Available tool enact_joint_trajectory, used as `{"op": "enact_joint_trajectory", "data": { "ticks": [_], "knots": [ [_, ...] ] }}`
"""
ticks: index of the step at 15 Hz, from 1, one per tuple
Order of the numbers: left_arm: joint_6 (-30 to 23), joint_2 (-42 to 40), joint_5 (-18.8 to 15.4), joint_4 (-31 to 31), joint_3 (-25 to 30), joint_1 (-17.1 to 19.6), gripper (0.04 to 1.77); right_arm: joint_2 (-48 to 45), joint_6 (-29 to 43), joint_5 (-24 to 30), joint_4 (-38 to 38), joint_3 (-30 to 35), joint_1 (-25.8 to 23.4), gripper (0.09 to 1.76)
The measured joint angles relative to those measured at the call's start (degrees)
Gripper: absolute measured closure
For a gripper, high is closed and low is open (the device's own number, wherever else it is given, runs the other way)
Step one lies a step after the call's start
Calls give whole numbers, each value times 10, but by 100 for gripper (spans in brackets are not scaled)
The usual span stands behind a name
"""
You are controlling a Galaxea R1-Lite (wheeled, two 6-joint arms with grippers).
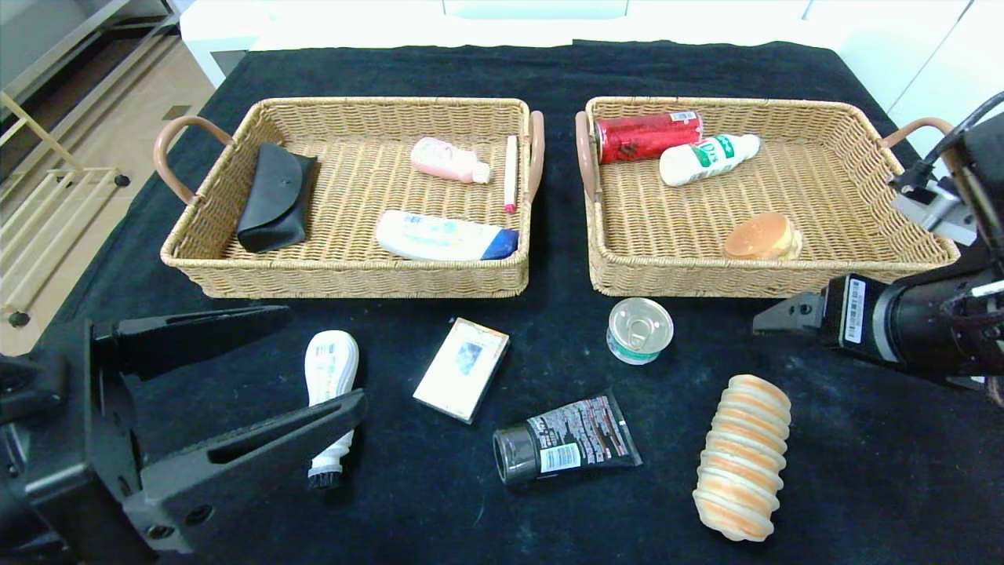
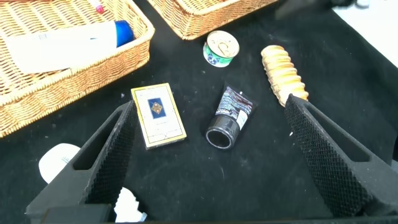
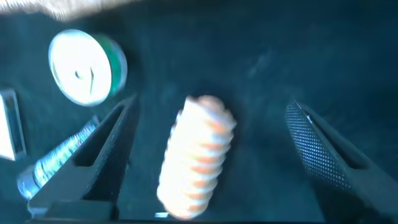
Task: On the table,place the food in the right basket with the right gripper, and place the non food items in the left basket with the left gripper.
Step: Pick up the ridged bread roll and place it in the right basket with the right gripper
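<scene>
Head view: R gripper (image 1: 765, 320) open, above bread roll (image 1: 741, 457).
Risk: roll rolls off-centre, fingers miss.
L gripper (image 1: 325, 362): open, idle.

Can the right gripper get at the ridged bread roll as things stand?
Probably yes. The right gripper is open with the ridged bread roll showing between its fingers in the wrist view, and the roll lies alone on the black cloth, apart from the tin can.

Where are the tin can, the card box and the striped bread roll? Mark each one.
tin can (image 1: 640, 328), head view, on its pull-tab lid
card box (image 1: 462, 368), head view, on its top face
bread roll (image 1: 742, 455), head view, mid-length on its ridges
</scene>
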Motion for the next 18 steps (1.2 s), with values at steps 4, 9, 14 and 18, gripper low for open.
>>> {"op": "enact_joint_trajectory", "data": {
  "ticks": [4, 9, 14, 18],
  "knots": [
    [0, 0, 0, 0, 0, 0, 9, 15, 37, 12, 1, 28, 23, 15],
    [0, 0, 0, 0, 0, 1, 9, 32, 66, 46, 1, 49, 34, 15],
    [0, 0, 0, 0, 0, 1, 9, 44, 69, 60, 2, 63, 34, 15],
    [0, 0, 0, 0, 0, 0, 9, 56, 73, 60, 1, 66, 34, 15]
  ]
}}
